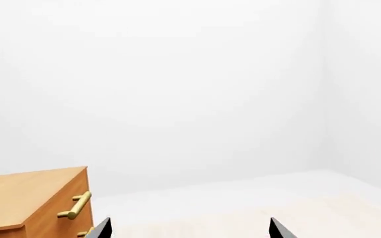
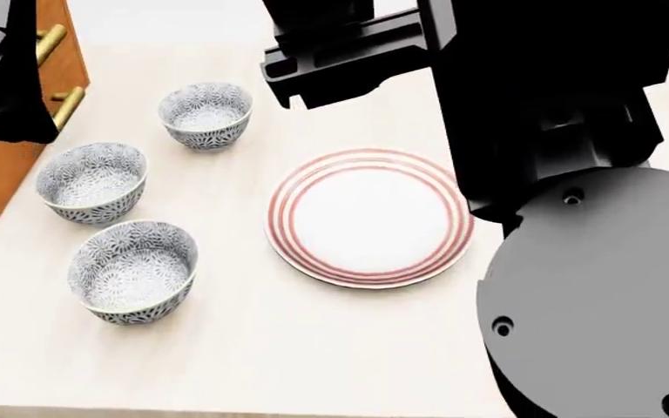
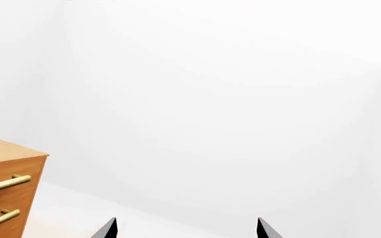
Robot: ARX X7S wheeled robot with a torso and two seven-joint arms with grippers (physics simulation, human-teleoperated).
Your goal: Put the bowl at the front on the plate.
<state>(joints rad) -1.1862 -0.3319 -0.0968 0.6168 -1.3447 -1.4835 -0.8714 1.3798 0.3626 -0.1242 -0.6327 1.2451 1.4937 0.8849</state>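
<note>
The right arm [image 2: 596, 287] filled the near right of the head view, and beside it the bowl [image 2: 133, 270] sat upright at the front of the table [image 2: 311, 357], nearest of three matching bowls, with the second bowl [image 2: 91, 181] and third bowl [image 2: 206, 114] lined up behind it toward a wooden cabinet [image 2: 10, 165]. The plate [image 2: 369, 218] lay flat just to the right of the bowls, apart from them. Both wrist views showed the left tool [image 1: 189, 232] and right tool [image 3: 187, 230] spread apart, pinching nothing and facing a white wall.
</note>
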